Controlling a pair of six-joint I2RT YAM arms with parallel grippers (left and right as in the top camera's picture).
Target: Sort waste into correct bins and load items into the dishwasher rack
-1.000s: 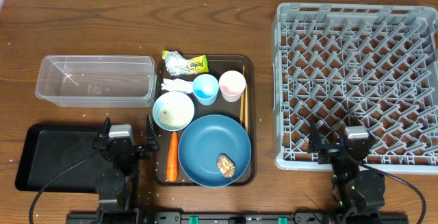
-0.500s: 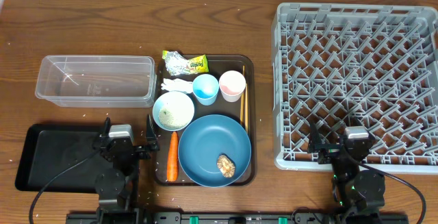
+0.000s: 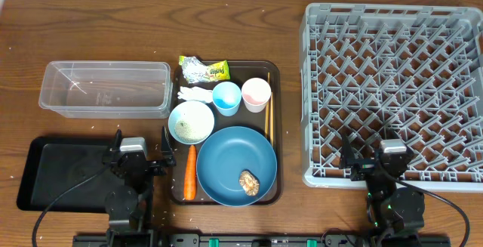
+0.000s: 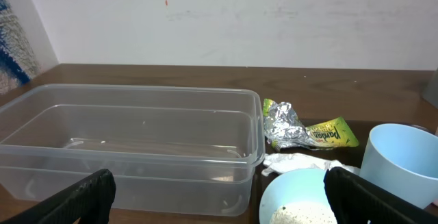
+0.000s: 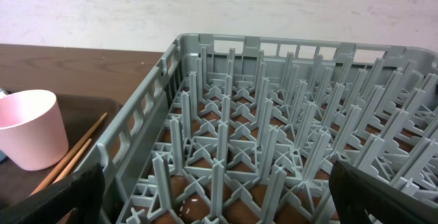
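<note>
On the brown serving tray (image 3: 276, 130) lie a silver and yellow-green wrapper (image 3: 204, 70), a white napkin (image 3: 195, 94), an orange carrot (image 3: 190, 173), a white bowl (image 3: 191, 121) holding rice grains, a light-blue cup (image 3: 226, 98), a pinkish cup (image 3: 256, 94), chopsticks (image 3: 268, 109) and a blue plate (image 3: 230, 164) bearing a brown lump (image 3: 249, 180). My left gripper (image 3: 141, 146) is open and empty over the black tray (image 3: 60, 173), facing the clear tub (image 4: 130, 135). My right gripper (image 3: 375, 155) is open and empty at the front edge of the grey rack (image 3: 392, 88).
The clear tub (image 3: 106, 88) stands left of the serving tray, with the black tray in front of it. The rack fills the right side of the table. Bare wood lies between the serving tray and the rack. A white wall stands behind the table.
</note>
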